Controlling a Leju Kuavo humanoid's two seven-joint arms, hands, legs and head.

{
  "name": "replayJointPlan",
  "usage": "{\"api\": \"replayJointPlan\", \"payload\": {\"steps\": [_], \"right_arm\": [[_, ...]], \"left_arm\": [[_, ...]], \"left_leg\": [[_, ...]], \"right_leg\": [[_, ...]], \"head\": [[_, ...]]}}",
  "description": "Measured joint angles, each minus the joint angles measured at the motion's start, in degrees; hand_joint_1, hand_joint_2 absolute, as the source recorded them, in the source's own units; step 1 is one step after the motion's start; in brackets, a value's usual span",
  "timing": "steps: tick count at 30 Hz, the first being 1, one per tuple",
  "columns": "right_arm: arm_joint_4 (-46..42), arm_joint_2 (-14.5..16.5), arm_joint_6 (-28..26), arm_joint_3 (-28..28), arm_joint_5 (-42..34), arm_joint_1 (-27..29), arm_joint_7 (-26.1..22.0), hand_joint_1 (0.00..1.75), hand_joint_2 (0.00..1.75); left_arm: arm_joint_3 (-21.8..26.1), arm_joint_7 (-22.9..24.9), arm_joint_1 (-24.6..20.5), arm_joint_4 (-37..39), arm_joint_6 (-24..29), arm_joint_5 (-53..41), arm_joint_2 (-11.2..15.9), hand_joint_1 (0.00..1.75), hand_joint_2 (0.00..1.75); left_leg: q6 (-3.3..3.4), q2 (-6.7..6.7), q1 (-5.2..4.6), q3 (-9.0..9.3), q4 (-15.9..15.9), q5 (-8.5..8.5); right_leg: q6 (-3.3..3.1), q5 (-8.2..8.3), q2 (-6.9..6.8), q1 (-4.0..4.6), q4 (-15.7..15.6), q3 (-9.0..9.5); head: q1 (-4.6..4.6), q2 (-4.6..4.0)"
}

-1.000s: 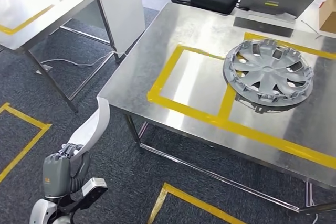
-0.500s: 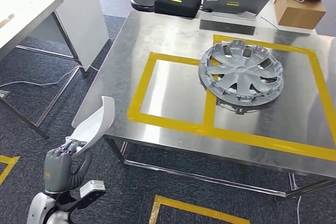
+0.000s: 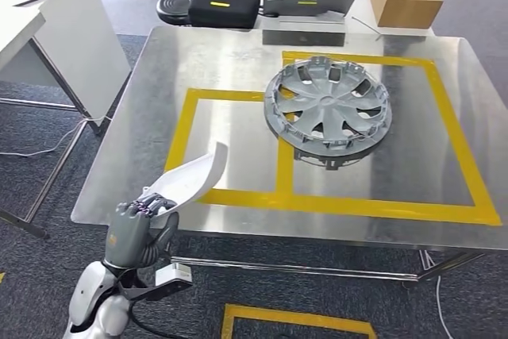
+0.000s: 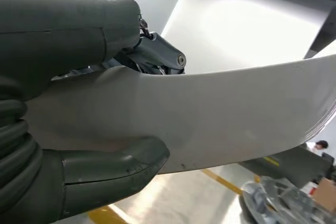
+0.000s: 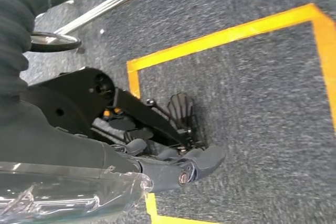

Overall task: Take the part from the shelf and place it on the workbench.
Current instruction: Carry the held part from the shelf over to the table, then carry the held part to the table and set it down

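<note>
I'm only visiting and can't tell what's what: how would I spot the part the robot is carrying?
Find the big steel workbench marked with yellow tape. At its near left edge the robot's left hand grips a curved white panel, its free end over the tabletop. Unlike the round grey hubcap lying on the bench, it is white, smooth, slightly bent and held in the air.

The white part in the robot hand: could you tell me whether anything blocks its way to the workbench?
Nothing visible does. The left robot hand holds the white part at the workbench edge; the hubcap lies farther back.
</note>
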Motion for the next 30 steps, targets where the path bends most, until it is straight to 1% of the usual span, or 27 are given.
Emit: {"api": "replayJointPlan", "payload": {"steps": [1, 2, 3, 4, 5, 6, 7, 8, 9, 10, 11, 12, 13, 14, 15, 16, 17, 18, 19, 20, 21, 22, 26, 27, 28, 29, 30], "right_arm": [[-0.01, 0.03, -0.04, -0.01, 0.09, -0.11, 0.03, 0.00, 1.75], [-0.01, 0.09, -0.06, -0.02, 0.16, -0.22, 0.05, 0.00, 1.75], [-0.02, 0.18, -0.07, -0.04, 0.23, -0.34, 0.07, 0.00, 1.75], [-0.02, 0.28, -0.03, -0.10, 0.29, -0.41, 0.17, 0.00, 1.75], [-0.02, 0.37, 0.18, -0.19, 0.26, -0.43, 0.48, 0.00, 1.75], [-0.02, 0.44, 0.70, -0.31, 0.26, -0.42, 1.06, 0.00, 1.75], [-0.02, 0.50, 1.61, -0.45, 0.26, -0.42, 1.89, 0.00, 1.75], [-0.02, 0.61, 2.86, -0.62, 0.25, -0.43, 2.70, 0.00, 1.75], [-0.02, 0.75, 4.24, -0.82, 0.23, -0.46, 3.31, 0.00, 1.75], [-0.02, 0.91, 5.42, -1.04, 0.21, -0.54, 3.67, 0.00, 1.75], [-0.02, 1.03, 6.26, -1.23, 0.19, -0.61, 3.78, 0.00, 1.75], [-0.02, 1.12, 6.76, -1.37, 0.18, -0.65, 3.84, 0.00, 1.75], [-0.02, 1.17, 6.98, -1.49, 0.18, -0.67, 3.91, 0.00, 1.75], [-0.02, 1.21, 7.11, -1.59, 0.17, -0.66, 4.00, 0.00, 1.75], [-0.01, 1.26, 7.21, -1.70, 0.16, -0.68, 4.08, 0.00, 1.75], [-0.01, 1.30, 7.29, -1.78, 0.15, -0.72, 4.18, 0.00, 1.75], [0.00, 1.35, 7.40, -1.82, 0.14, -0.77, 4.29, 0.00, 1.75], [0.01, 1.40, 7.50, -1.84, 0.14, -0.80, 4.41, 0.00, 1.75], [0.01, 1.44, 7.58, -1.84, 0.13, -0.78, 4.53, 0.00, 1.75], [0.01, 1.47, 7.63, -1.84, 0.13, -0.76, 4.62, 0.00, 1.75], [0.01, 1.49, 7.65, -1.84, 0.12, -0.74, 4.68, 0.00, 1.75], [0.01, 1.49, 7.66, -1.84, 0.11, -0.72, 4.69, 0.00, 1.75], [0.01, 1.49, 7.69, -1.85, 0.11, -0.71, 4.69, 0.00, 1.75], [0.01, 1.49, 7.74, -1.86, 0.11, -0.71, 4.72, 0.00, 1.75], [0.01, 1.49, 7.80, -1.86, 0.11, -0.70, 4.76, 0.00, 1.75], [0.05, 1.54, 8.00, -1.86, 0.11, -0.73, 4.91, 0.00, 1.75], [0.10, 1.62, 8.29, -1.86, 0.15, -0.85, 5.13, 0.00, 1.75]], "left_arm": [[-0.32, 0.20, -0.41, 0.23, -0.09, -0.22, -0.07, 1.75, 1.75], [-0.57, 0.45, -0.70, 0.50, -0.12, -0.48, -0.09, 1.75, 1.75], [-0.78, 0.79, -0.91, 0.83, -0.11, -0.81, -0.10, 1.75, 1.75], [-0.96, 1.28, -1.10, 1.23, -0.10, -1.26, -0.08, 1.75, 1.75], [-1.11, 1.91, -1.38, 1.66, -0.09, -1.79, -0.08, 1.75, 1.75], [-1.27, 2.59, -1.83, 2.12, -0.09, -2.24, -0.11, 1.75, 1.75], [-1.47, 3.28, -2.50, 2.62, -0.11, -2.57, -0.20, 1.75, 1.75], [-1.73, 3.91, -3.36, 3.15, -0.13, -2.91, -0.35, 1.75, 1.75], [-2.03, 4.50, -4.38, 3.74, -0.16, -3.31, -0.55, 1.75, 1.75], [-2.44, 5.11, -5.44, 4.40, -0.21, -3.83, -0.84, 1.75, 1.75], [-2.84, 5.65, -6.40, 5.00, -0.27, -4.33, -1.15, 1.75, 1.75], [-3.26, 6.15, -7.21, 5.61, -0.34, -4.76, -1.47, 1.75, 1.75], [-3.63, 6.58, -7.84, 6.19, -0.46, -5.11, -1.78, 1.75, 1.75], [-3.88, 6.90, -8.28, 6.66, -0.57, -5.32, -2.03, 1.75, 1.75], [-4.10, 7.29, -8.70, 7.17, -0.76, -5.63, -2.29, 1.75, 1.75], [-4.29, 7.78, -9.12, 7.65, -0.99, -6.03, -2.53, 1.75, 1.75], [-4.50, 8.36, -9.55, 8.20, -1.21, -6.48, -2.77, 1.75, 1.75], [-4.75, 9.00, -10.00, 8.81, -1.43, -6.95, -2.99, 1.75, 1.75], [-5.00, 9.58, -10.37, 9.44, -1.57, -7.40, -3.21, 1.75, 1.75], [-5.19, 10.02, -10.61, 9.96, -1.67, -7.69, -3.37, 1.75, 1.75], [-5.29, 10.30, -10.75, 10.29, -1.72, -7.85, -3.49, 1.75, 1.75], [-5.33, 10.45, -10.80, 10.47, -1.74, -7.94, -3.56, 1.75, 1.75], [-5.37, 10.59, -10.84, 10.58, -1.78, -7.98, -3.62, 1.75, 1.75], [-5.42, 10.75, -10.91, 10.72, -1.80, -8.05, -3.73, 1.75, 1.75], [-5.47, 10.97, -11.02, 10.89, -1.84, -8.18, -3.85, 1.75, 1.75], [-5.69, 11.68, -11.70, 11.68, -1.90, -8.64, -4.24, 1.75, 1.75], [-6.09, 13.18, -12.71, 13.00, -2.13, -9.82, -4.85, 1.75, 1.75]], "left_leg": [[-0.24, -0.96, 0.05, -0.88, 2.05, -1.38], [-0.38, -2.04, 0.08, -2.36, 5.32, -3.14], [-0.45, -2.68, 0.07, -4.31, 9.29, -4.89], [-0.48, -3.00, 0.04, -6.19, 12.77, -5.98], [-0.43, -3.15, 0.01, -7.47, 14.77, -6.04], [-0.31, -3.24, -0.02, -7.77, 14.63, -4.99], [-0.13, -3.29, -0.04, -7.00, 12.36, -3.07], [0.09, -3.41, -0.04, -5.39, 8.69, -0.90], [0.31, -3.61, -0.08, -3.50, 4.69, 0.57], [0.56, -3.80, -0.11, -1.99, 1.58, 1.38], [0.86, -3.96, -0.18, -1.02, -0.41, 1.51], [1.20, -4.02, -0.25, -0.63, -1.28, 1.22], [1.61, -4.01, -0.23, -0.45, -1.40, 1.13], [1.99, -3.97, -0.21, -0.12, -1.54, 1.07], [2.36, -3.89, -0.17, 0.30, -1.61, 0.99], [2.68, -3.80, -0.14, 0.73, -1.62, 0.86], [2.92, -3.69, -0.18, 1.03, -1.64, 0.70], [3.09, -3.59, -0.22, 1.27, -1.62, 0.49], [3.17, -3.51, -0.25, 1.48, -1.60, 0.27], [3.19, -3.45, -0.26, 1.68, -1.58, 0.07], [3.19, -3.42, -0.26, 1.84, -1.56, -0.08], [3.18, -3.41, -0.25, 1.96, -1.55, -0.16], [3.16, -3.41, -0.25, 2.06, -1.55, -0.24], [3.12, -3.41, -0.23, 2.20, -1.55, -0.36], [3.07, -3.41, -0.21, 2.41, -1.55, -0.52], [2.78, -3.40, -0.20, 3.05, -1.52, -1.04], [2.25, -3.34, -0.26, 3.67, -1.48, -1.65]], "right_leg": [[-0.26, 0.15, 0.56, -0.18, -0.16, 0.08], [-0.44, 0.21, 1.14, -0.28, -0.21, 0.05], [-0.58, 0.20, 1.72, -0.31, -0.22, 0.02], [-0.67, 0.14, 2.32, -0.30, -0.22, 0.00], [-0.74, 0.06, 2.88, -0.28, -0.22, 0.01], [-0.75, -0.05, 3.37, -0.27, -0.22, 0.06], [-0.69, -0.15, 3.79, -0.26, -0.22, 0.15], [-0.54, -0.27, 4.11, -0.27, -0.22, 0.27], [-0.27, -0.46, 4.35, -0.15, -0.12, 0.33], [0.01, -0.69, 4.50, -0.07, -0.14, 0.36], [0.33, -0.87, 4.59, 0.00, -0.24, 0.41], [0.71, -0.84, 4.60, 0.07, -0.17, 0.52], [0.98, -0.83, 4.56, -0.01, -0.23, 0.72], [1.26, -0.90, 4.22, -0.06, 0.04, 0.82], [1.55, -1.31, 3.59, -0.06, 1.10, 0.53], [1.76, -2.37, 2.87, -0.09, 3.09, -0.48], [1.98, -3.78, 2.11, -0.11, 6.25, -2.20], [2.17, -5.36, 1.60, -0.15, 10.15, -4.46], [2.28, -6.61, 1.39, -0.21, 13.75, -6.76], [2.36, -7.29, 1.29, -0.25, 16.20, -8.49], [2.39, -7.50, 1.25, -0.27, 17.49, -9.52], [2.41, -7.40, 1.25, -0.28, 17.85, -9.94], [2.43, -7.07, 1.25, -0.28, 17.64, -10.00], [2.42, -6.43, 1.24, -0.29, 16.99, -9.86], [2.40, -5.49, 1.23, -0.31, 15.91, -9.58], [2.40, -3.14, 0.96, -0.28, 11.89, -8.27], [1.93, -0.75, 0.85, -0.26, 7.90, -6.80]], "head": [[-0.06, 0.00], [-0.13, 0.00], [-0.16, 0.00], [-0.18, 0.00], [-0.19, 0.00], [-0.19, 0.00], [-0.19, 0.00], [-0.19, 0.00], [-0.20, 0.00], [-0.17, 0.00], [-0.16, 0.00], [-0.15, 0.00], [-0.08, 0.00], [-0.07, 0.00], [0.06, 0.00], [0.17, 0.00], [0.22, 0.00], [0.30, 0.00], [0.30, 0.00], [0.31, 0.00], [0.33, 0.00], [0.34, 0.00], [0.35, 0.00], [0.33, 0.00], [0.33, 0.00], [0.33, 0.00], [0.32, 0.00]]}}
